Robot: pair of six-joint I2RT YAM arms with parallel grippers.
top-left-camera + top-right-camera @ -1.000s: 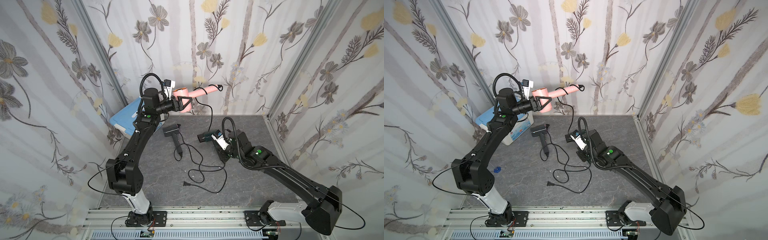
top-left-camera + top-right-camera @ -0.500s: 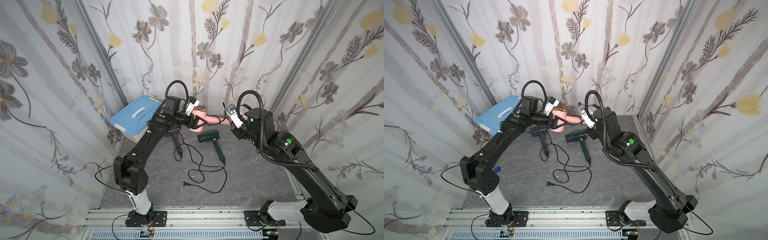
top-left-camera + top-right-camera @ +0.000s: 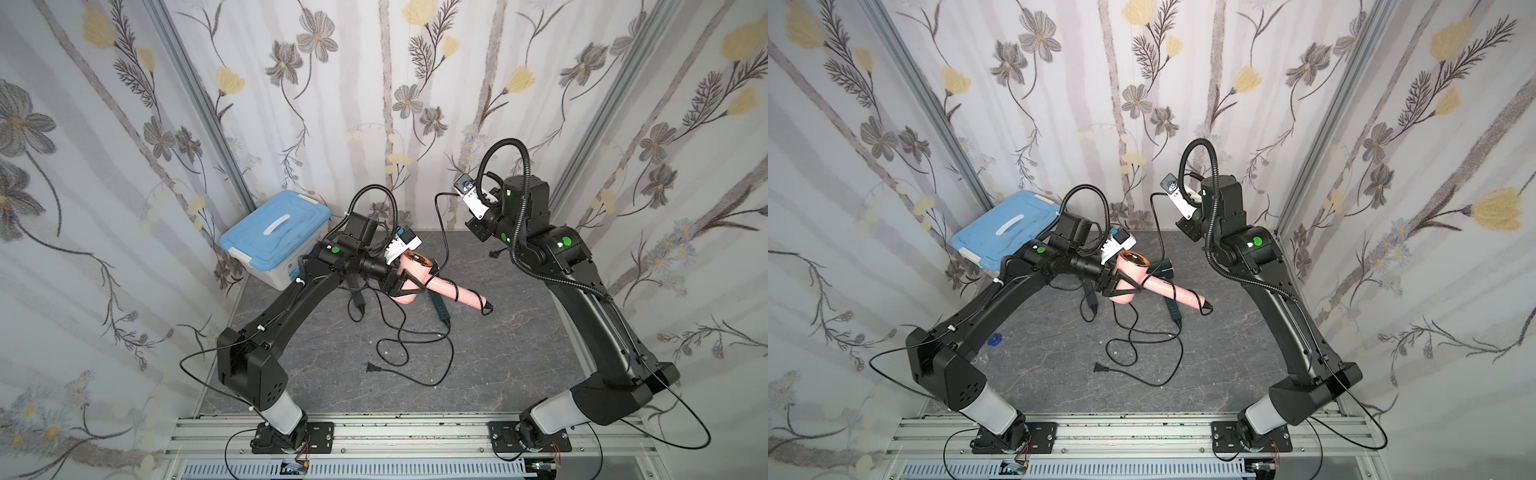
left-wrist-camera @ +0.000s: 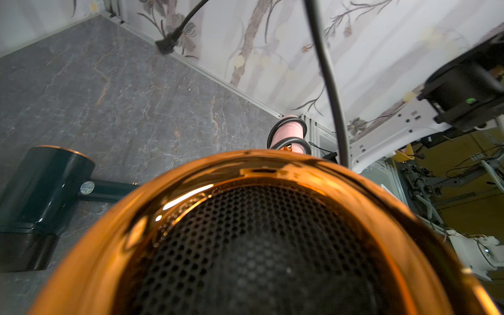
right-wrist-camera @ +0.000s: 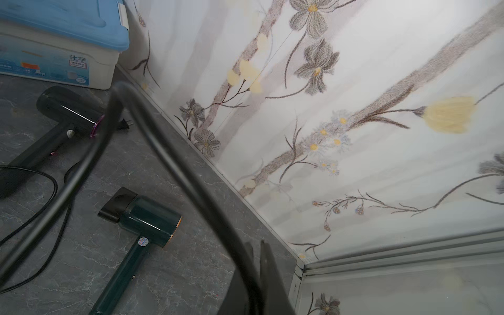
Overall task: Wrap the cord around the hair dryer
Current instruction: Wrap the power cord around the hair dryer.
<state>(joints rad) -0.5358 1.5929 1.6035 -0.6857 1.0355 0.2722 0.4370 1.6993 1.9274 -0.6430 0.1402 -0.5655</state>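
**Fig.** My left gripper (image 3: 409,282) is clamped on the pink hair dryer (image 3: 449,290), held above the table (image 3: 498,332) with coils already round its handle. My right gripper (image 5: 257,253) is pinched shut on the cord (image 5: 177,166), raised. Best, I judge: keep it taut and lay each turn beside the last.

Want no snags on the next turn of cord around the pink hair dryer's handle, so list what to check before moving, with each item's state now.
1. Grip of left gripper on pink hair dryer: ok, clamped on its body, off the table.
2. Grip of right gripper on cord: ok, shut on it, raised near the back wall.
3. Turns on the handle: ok, two loops show around it.
4. Run of cord from handle to right gripper: cannot tell, partly hidden behind the pink hair dryer.
5. Space under the handle: not ok, a dark green hair dryer lies there on the table.
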